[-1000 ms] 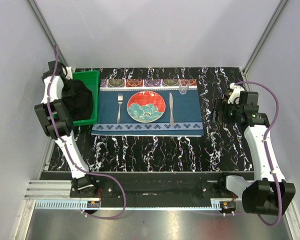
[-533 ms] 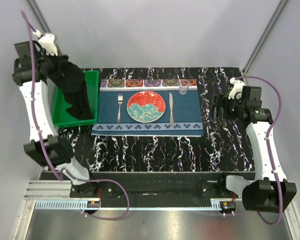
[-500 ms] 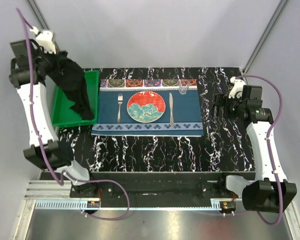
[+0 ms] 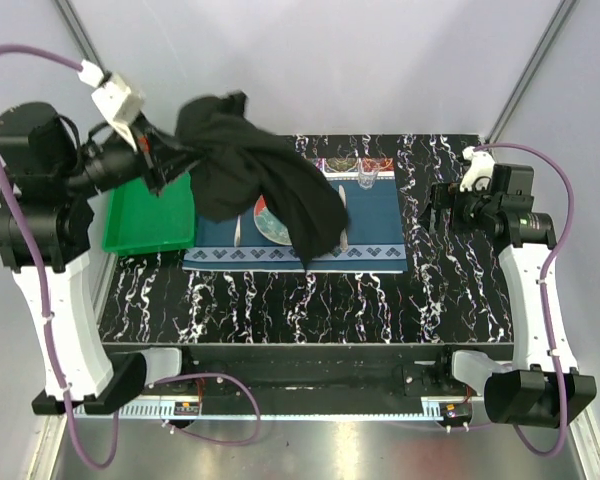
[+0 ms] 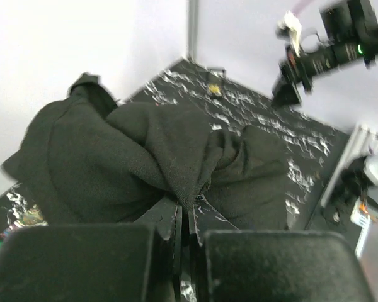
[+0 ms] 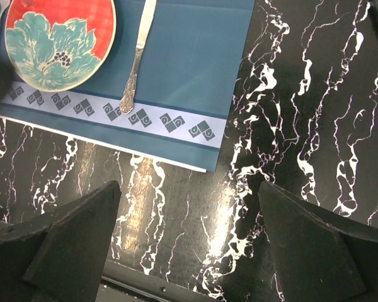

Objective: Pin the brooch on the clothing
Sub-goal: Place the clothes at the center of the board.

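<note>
1. Right claw (image 6: 189, 187): the jaws are spread wide and hold nothing. I carry it above the worktop (image 4: 310, 300) near the right edge. Below it is bare marble and the near right corner of the placemat (image 6: 183, 69).

2. Placemat: a blue mat lying flat in the middle of the worktop, closer to the far edge than to the near edge. On it sits the plate (image 6: 60, 41), red with a blue-green flower. The knife (image 6: 137, 63) lies just to the right of the plate, lengthwise from near to far.

3. Green tray (image 4: 150, 215): stands at the left edge of the worktop, toward the far left corner.

4. Left claw (image 5: 190, 214): raised high above the tray, with the jaws pressed tight on a fold of the clothing (image 4: 250, 180).
   - The black cloth hangs from the claw above the worktop in a bunched mass.
   - It trails rightward over the left half of the placemat and hides most of the plate in the overhead view.
   - I cannot tell whether its lowest end touches the placemat.

5. Glass (image 4: 365, 180): stands at the far edge of the placemat, to the right of the hanging cloth.

6. Brooch: I cannot make it out in any view.
</note>
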{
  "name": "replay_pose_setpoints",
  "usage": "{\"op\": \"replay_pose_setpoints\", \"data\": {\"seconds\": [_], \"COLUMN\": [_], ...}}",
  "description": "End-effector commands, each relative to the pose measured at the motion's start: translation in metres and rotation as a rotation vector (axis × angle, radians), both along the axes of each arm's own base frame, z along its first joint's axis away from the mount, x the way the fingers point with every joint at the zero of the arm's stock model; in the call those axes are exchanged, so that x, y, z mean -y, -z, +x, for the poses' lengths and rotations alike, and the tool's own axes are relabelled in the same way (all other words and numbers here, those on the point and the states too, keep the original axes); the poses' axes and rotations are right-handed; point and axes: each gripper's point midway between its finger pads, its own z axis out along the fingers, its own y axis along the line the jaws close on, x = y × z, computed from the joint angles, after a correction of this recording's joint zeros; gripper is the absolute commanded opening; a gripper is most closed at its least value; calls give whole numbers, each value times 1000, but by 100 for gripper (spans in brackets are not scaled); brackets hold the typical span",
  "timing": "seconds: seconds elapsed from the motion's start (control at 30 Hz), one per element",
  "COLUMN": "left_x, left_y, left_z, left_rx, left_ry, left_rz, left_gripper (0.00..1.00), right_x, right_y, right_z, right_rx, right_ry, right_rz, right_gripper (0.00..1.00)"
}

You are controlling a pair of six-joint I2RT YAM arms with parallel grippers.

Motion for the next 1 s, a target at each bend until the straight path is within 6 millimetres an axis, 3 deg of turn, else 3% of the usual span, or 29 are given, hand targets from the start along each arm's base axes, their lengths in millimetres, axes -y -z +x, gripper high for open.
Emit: {"op": "replay_pose_setpoints", "data": {"seconds": [0.0, 0.03, 0.07, 0.13, 0.17, 0.2, 0.23, 0.27, 0.37, 0.57, 0.73, 0.8, 0.87, 0.9, 0.97], "left_x": [14, 8, 2, -19, -44, -60, -74, -99, -115, -85, -54, -37, -17, -6, 26], "left_y": [53, 79, 106, 139, 187, 206, 217, 262, 299, 316, 344, 354, 345, 351, 345], "left_z": [-49, -53, -47, -33, -16, -9, 13, 18, 20, 15, 39, 51, 67, 72, 67], "left_rx": [-69, -131, -169, -111, -199, -175, -143, -233, -222, -232, -274, -327, -309, -354, -328], "left_ry": [208, 172, 152, 79, -3, -43, -120, -179, -165, 4, 70, 73, 74, 83, 170], "left_rz": [113, 186, 260, 445, 585, 686, 746, 868, 948, 846, 821, 788, 776, 765, 748], "left_gripper": [0, 0, 7, 31, 43, 59, 64, 69, 74, 77, 80, 81, 80, 80, 81], "right_x": [-7, -8, -11, -14, -19, -23, -26, -28, -33, -41, -45, -43, -41, -41, -41], "right_y": [-22, -22, -22, -18, -16, -10, -6, -3, 8, 16, 20, 22, 22, 21, 19], "right_z": [-11, -13, -15, -18, -21, -25, -26, -27, -34, -43, -43, -41, -38, -36, -35], "right_rx": [43, 45, 44, 24, 16, -15, -32, -40, -80, -102, -114, -116, -119, -112, -115], "right_ry": [-70, -87, -109, -133, -179, -206, -226, -249, -298, -367, -369, -336, -298, -286, -263], "right_rz": [-4, -11, -4, 3, 13, 24, 34, 41, 51, 78, 113, 114, 119, 120, 135], "right_gripper": [97, 97, 97, 97, 97, 97, 97, 98, 99, 97, 94, 94, 93, 93, 92]}}
